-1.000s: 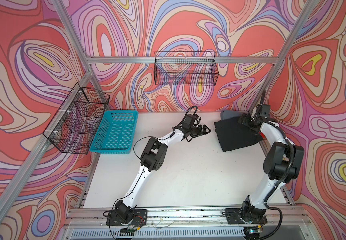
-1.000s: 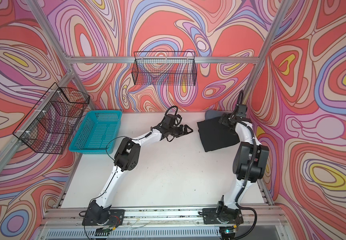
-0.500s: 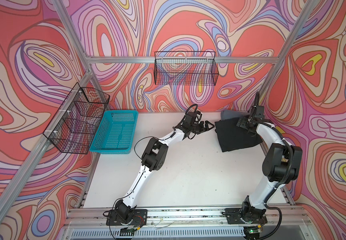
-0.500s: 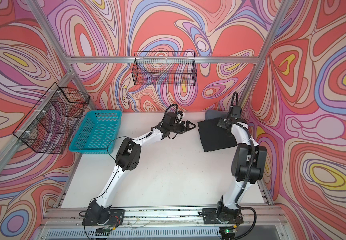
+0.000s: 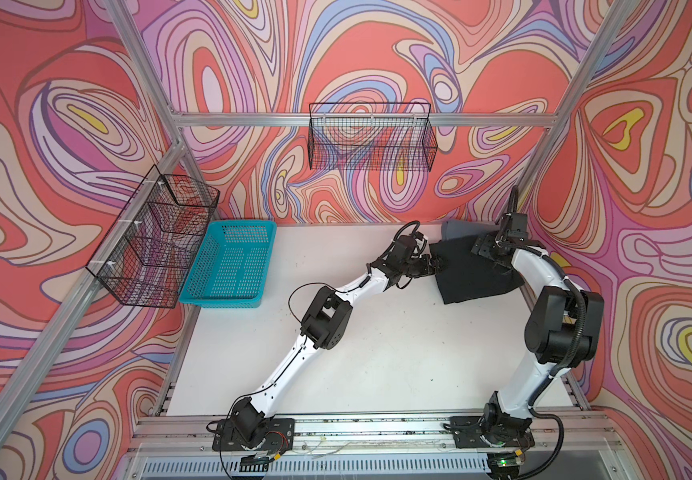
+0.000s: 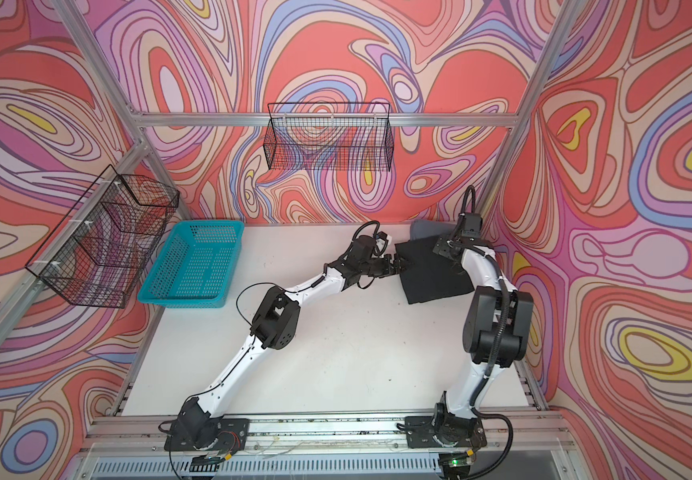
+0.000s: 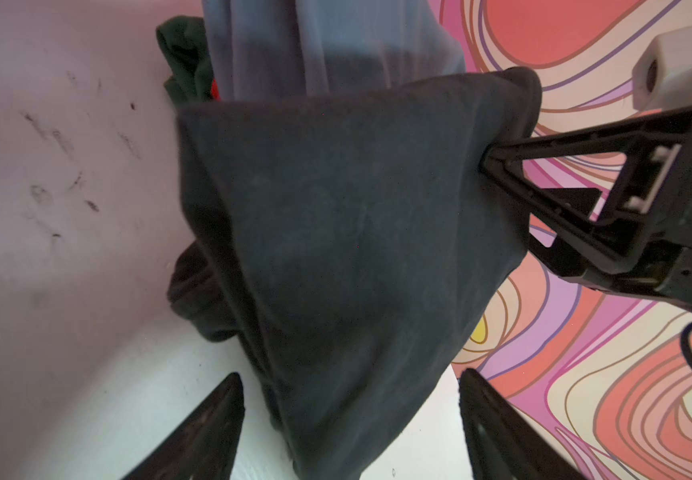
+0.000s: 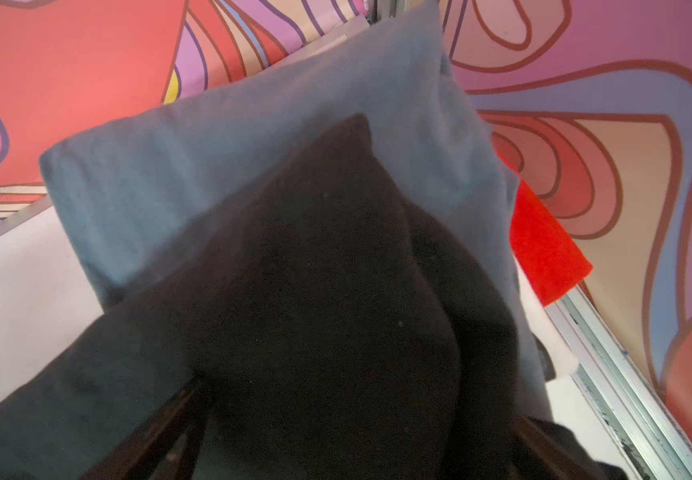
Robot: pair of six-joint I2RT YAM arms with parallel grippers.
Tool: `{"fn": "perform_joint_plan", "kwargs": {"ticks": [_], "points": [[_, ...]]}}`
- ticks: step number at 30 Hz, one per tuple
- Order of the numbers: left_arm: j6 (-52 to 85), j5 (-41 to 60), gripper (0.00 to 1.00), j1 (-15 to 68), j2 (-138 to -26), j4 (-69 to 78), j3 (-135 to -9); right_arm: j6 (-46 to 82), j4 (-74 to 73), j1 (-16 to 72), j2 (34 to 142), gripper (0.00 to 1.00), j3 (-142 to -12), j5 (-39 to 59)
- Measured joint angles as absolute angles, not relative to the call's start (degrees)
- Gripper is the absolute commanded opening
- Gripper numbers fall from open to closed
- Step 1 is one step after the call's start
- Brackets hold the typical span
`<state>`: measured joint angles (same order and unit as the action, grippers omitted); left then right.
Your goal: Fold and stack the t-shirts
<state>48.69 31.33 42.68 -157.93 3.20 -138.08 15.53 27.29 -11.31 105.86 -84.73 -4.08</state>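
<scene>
White table (image 5: 377,357): left arm (image 5: 327,318), right arm (image 5: 556,328) (elbows bent) reach black shirt (image 5: 475,276)

Place was robot test cell, lab-type setting. Aluminium frame (image 5: 294,120) boxed in white tabletop (image 5: 398,353). Walls (image 5: 86,104) were panels printed with swirling pattern in red, pink and blue. Two white-and-black arms (image 5: 323,320) stood bolted to slotted rail (image 5: 377,424) at front edge, cables (image 5: 560,440) trailing by bases. Black wire baskets (image 5: 371,137) hung from frame. Turquoise plastic basket (image 5: 228,266) and t-shirts (image 5: 473,274) lay on tabletop.
</scene>
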Motion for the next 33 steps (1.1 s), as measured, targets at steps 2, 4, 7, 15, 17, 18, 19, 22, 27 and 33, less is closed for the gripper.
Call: {"fn": "perform_joint_plan", "kwargs": {"ticks": [2, 4, 7, 15, 17, 18, 19, 22, 27, 33], "points": [[48.7, 30.6, 0.79, 42.9, -158.8, 2.7, -139.0, 15.6, 27.1, -11.3, 105.8, 0.98, -84.7, -3.9], [48.7, 29.7, 0.79, 43.0, -159.5, 2.4, -139.2, 15.7, 26.8, -11.3, 105.9, 0.98, -84.5, -3.7], [48.6, 28.6, 0.79, 43.2, -161.0, 1.7, -140.4, 15.7, 26.6, -11.3, 105.9, 0.98, -84.2, -3.4], [50.7, 27.3, 0.67, 44.0, -163.6, 3.6, -141.5, 16.1, 26.3, -11.3, 105.9, 0.98, -83.9, -2.3], [51.2, 27.1, 0.55, 44.4, -164.3, 4.3, -142.4, 16.2, 26.1, -11.3, 105.9, 0.98, -83.7, -2.0], [51.5, 27.1, 0.46, 44.7, -164.5, 4.8, -142.6, 16.2, 26.1, -11.3, 105.9, 0.98, -83.6, -2.0], [51.7, 27.1, 0.37, 44.9, -164.6, 5.3, -142.7, 16.2, 26.1, -11.3, 105.9, 0.98, -83.5, -1.9], [52.4, 27.2, 0.09, 45.5, -164.7, 6.7, -142.7, 16.2, 26.1, -11.3, 105.9, 0.98, -83.4, -1.7], [52.9, 27.6, 0.00, 45.2, -162.6, 9.6, -137.1, 16.1, 26.1, -11.3, 105.9, 0.98, -83.1, -1.2], [53.1, 30.0, 0.00, 42.3, -153.5, 13.0, -120.3, 15.9, 26.6, -11.2, 105.9, 0.98, -82.8, 1.6]]}}
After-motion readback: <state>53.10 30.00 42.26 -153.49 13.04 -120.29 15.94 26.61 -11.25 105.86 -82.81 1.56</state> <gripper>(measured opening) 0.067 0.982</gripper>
